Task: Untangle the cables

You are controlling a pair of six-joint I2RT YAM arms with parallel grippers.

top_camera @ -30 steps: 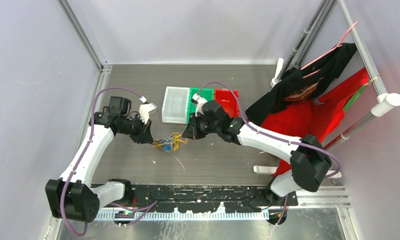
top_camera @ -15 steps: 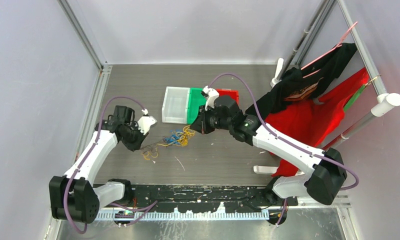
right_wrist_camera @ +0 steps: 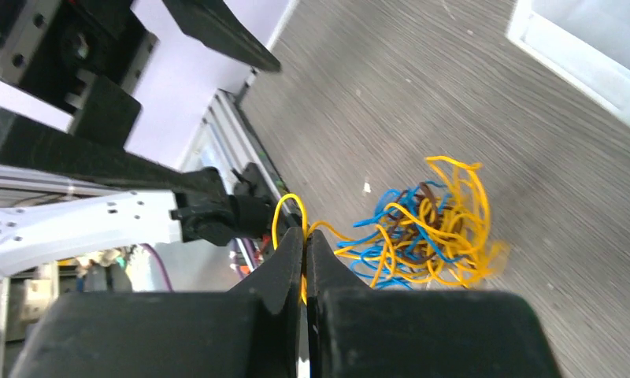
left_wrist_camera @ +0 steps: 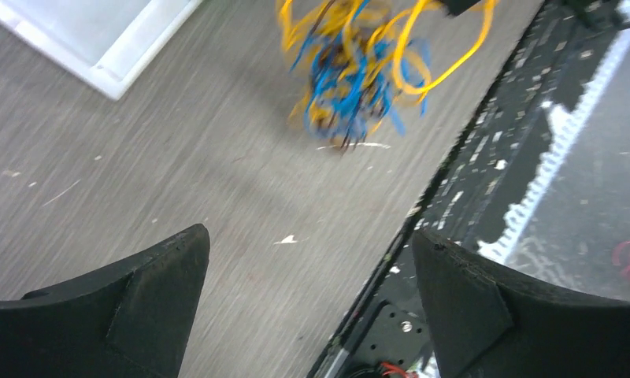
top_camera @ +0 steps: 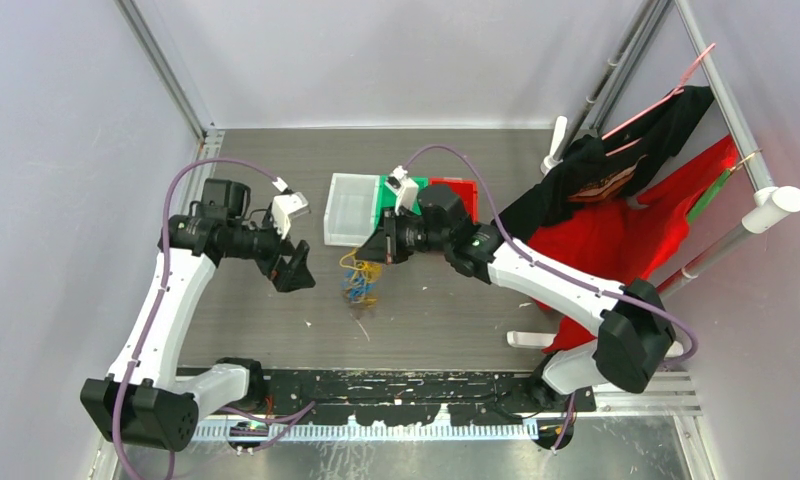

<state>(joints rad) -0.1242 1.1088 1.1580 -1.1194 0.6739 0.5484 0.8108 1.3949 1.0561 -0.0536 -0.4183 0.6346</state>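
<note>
Grey wood-grain tabletop [top_camera: 446, 310] lay beneath the thin yellow, blue and brown cables [right_wrist_camera: 422, 228], a clump hanging pinched in the right gripper [right_wrist_camera: 304, 236]; the left gripper [left_wrist_camera: 308, 235] gaped empty. Seemingly light, floppy: take a stray loop.

We find the top view evenly and softly lit, with bright pale walls and only faint shadows on the tabletop [top_camera: 446, 310]. In the left wrist view the cables [left_wrist_camera: 357, 75], at upper centre, are smeared by motion blur. The fingers [left_wrist_camera: 138, 303] of the left claw [left_wrist_camera: 308, 236], along the bottom edge, are sharp but nearly black. In the right wrist view the tabletop streaks with blur at upper right.
</note>
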